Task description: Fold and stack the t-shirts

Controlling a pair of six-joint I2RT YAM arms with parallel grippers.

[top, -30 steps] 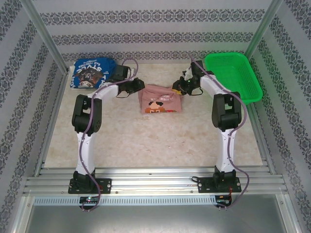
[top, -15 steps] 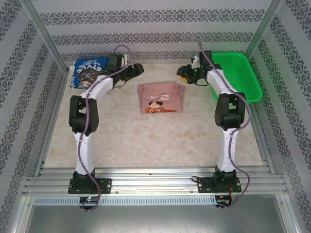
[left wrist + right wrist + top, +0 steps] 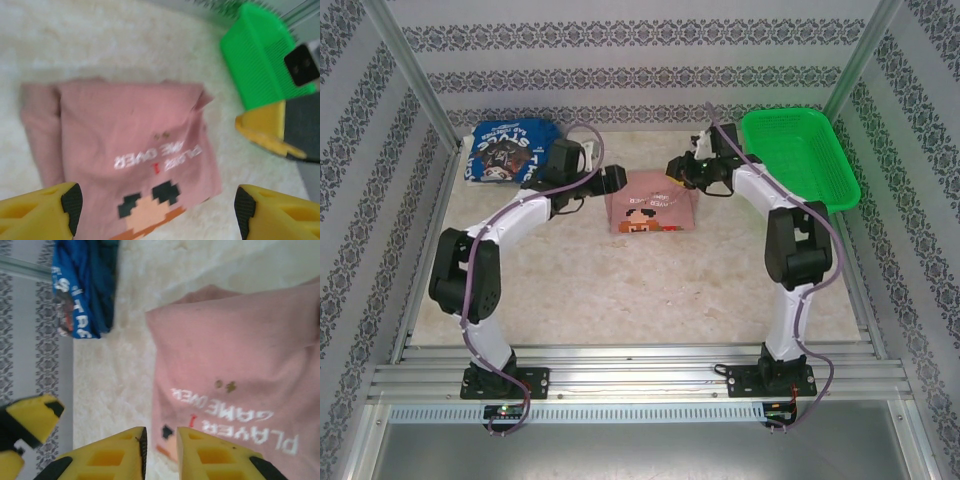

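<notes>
**Pink tee sits right between the two claws, blue one way off to the side**

Closest stuff first. The left claw [image 3: 158, 205] is spread wide with nothing in it. The pink t-shirt [image 3: 130, 145] lies flat right below and ahead of it, with the pixel-face print nearest its fingertips. In the top view, the left claw [image 3: 613, 180] hangs over the shirt's far-left corner.

The right claw [image 3: 161, 440] is pinched almost together, just a sliver of gap, gripping nothing. The pink t-shirt [image 3: 235, 370] is under that one too, and from above the right claw [image 3: 678, 168] sits at the far-right corner.

So the pink t-shirt [image 3: 650, 205] spans claw to claw, and both arms are about equally near it. Its longer side looks to me like it runs from one claw to the other, but it's folded close to square, so don't quote me.

My guess is that any two-corner pickup needs the right claw to open up first.

Further out, the blue t-shirt [image 3: 505, 150] is bunched out past the left claw, on the side away from the right one and well apart from the pink. The left arm is clearly nearer to it. The green mesh basket [image 3: 795, 150] sits just past the right claw's outer side.

Count: two tees (one pink, one blue), one basket, two claws.
</notes>
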